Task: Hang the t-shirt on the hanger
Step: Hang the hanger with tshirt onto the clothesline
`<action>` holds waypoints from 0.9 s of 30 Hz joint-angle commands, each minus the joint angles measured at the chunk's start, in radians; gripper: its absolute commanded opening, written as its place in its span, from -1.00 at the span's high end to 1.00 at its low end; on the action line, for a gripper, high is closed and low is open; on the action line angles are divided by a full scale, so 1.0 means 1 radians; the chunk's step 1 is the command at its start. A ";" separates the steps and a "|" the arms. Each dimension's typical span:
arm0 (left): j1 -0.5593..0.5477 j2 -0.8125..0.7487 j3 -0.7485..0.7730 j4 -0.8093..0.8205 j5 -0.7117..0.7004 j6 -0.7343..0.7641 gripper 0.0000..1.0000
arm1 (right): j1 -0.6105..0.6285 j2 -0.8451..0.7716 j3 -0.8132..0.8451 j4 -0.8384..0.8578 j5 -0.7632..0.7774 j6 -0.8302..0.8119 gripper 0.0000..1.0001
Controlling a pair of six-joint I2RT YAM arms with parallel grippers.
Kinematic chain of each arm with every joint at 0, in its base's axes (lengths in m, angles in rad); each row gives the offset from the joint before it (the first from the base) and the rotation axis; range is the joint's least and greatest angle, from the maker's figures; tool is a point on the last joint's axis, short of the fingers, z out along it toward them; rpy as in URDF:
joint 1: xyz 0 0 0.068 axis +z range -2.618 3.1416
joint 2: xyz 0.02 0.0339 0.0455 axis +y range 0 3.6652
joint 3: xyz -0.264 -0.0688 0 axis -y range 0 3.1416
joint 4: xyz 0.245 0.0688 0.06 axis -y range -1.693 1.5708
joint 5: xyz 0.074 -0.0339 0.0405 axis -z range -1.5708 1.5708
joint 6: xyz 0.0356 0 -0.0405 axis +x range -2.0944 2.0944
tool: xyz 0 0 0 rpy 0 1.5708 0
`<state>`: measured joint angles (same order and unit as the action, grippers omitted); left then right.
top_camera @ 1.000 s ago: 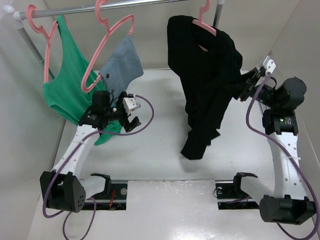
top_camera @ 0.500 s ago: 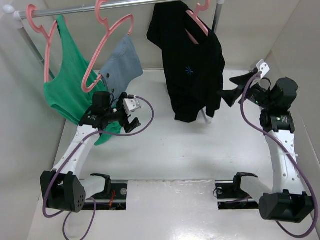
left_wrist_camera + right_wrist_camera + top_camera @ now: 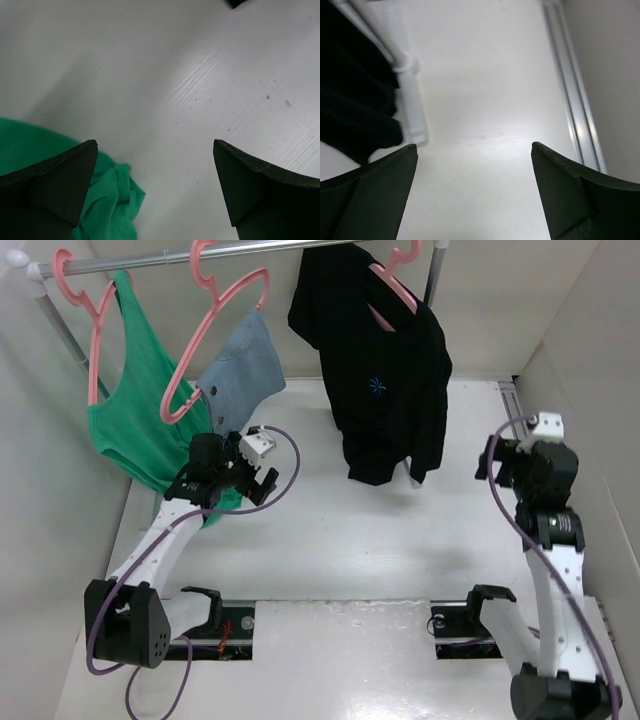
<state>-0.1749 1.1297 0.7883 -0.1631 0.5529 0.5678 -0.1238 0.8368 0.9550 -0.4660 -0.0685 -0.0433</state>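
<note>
The black t-shirt [image 3: 385,380] with its small blue mark hangs on the pink hanger [image 3: 397,290], whose hook sits on the rail at the back. In the right wrist view the t-shirt's [image 3: 350,100] lower edge shows at the far left, apart from the fingers. My right gripper [image 3: 492,465] [image 3: 474,146] is open and empty, well above the table to the right of the shirt. Left of the shirt, my left gripper [image 3: 265,482] [image 3: 155,145] also stands open and empty, beside the hem of the green top [image 3: 110,200].
A green tank top [image 3: 130,400] and a blue-grey garment [image 3: 245,365] hang on two other pink hangers on the rail [image 3: 250,250]. The rack's white foot [image 3: 410,105] stands under the t-shirt. A metal track [image 3: 575,100] runs along the right wall.
My right gripper opened, let go of the t-shirt's side and drew back to the right. The shirt swung left and now hangs free. The left arm shifted slightly.
</note>
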 commanded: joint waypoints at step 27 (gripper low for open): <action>-0.002 -0.084 -0.166 0.206 -0.263 -0.330 -1.00 | -0.002 -0.217 -0.257 0.030 0.536 0.402 -1.00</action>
<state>-0.1749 1.0779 0.6338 0.0109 0.2985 0.2630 -0.1242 0.6167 0.6483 -0.4858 0.4637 0.3408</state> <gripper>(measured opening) 0.997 0.995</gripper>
